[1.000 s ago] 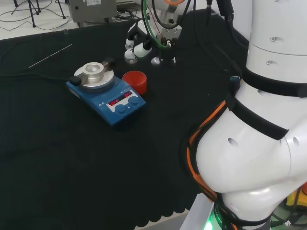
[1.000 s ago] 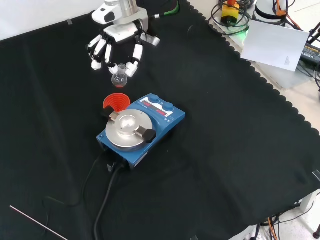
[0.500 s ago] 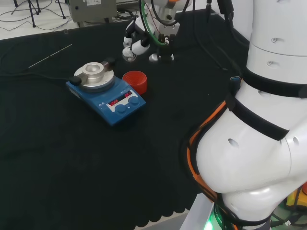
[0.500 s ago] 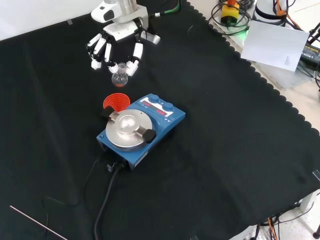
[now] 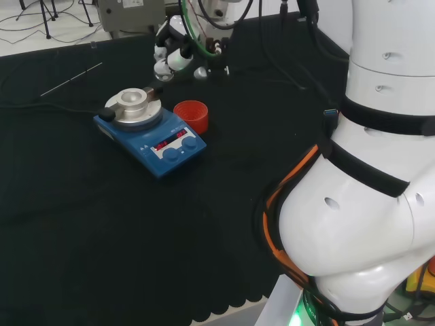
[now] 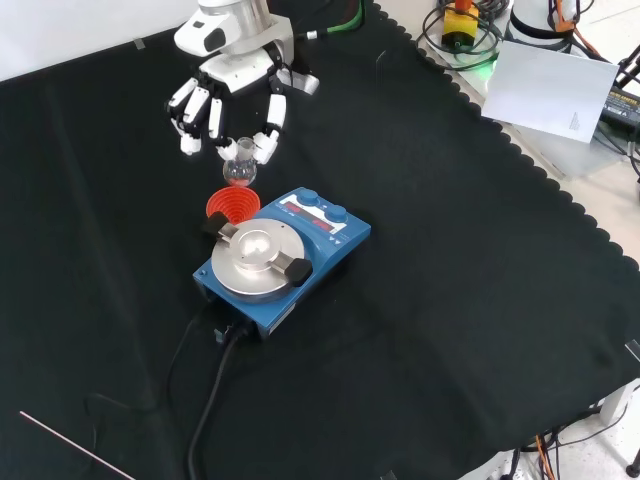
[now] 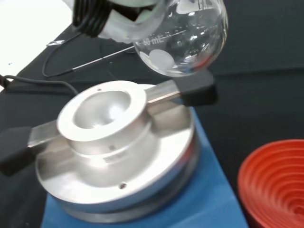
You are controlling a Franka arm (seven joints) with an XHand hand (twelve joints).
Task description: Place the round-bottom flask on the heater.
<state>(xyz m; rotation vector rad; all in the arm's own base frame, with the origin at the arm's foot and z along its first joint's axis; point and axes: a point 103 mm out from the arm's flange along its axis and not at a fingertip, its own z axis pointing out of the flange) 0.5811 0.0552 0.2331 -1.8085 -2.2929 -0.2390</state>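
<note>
Black cloth covers the bench around the heater [image 6: 280, 258]. Above and just beyond its metal bowl [image 7: 102, 110], the hand [image 6: 228, 72] pinches the round-bottom flask [image 6: 239, 171] by its neck, body hanging free to seat, over the red ribbed stand [image 6: 232, 205].

1. My robot hand [image 7: 118, 19] shows as a blurred white part against the flask [image 7: 183, 40].
2. The clear flask hangs above the heater [image 7: 114, 156], apart from it.
3. The heater's silver block has an open round hollow.
4. A red ribbed ring [image 7: 275, 185] sits beside the heater.
</note>
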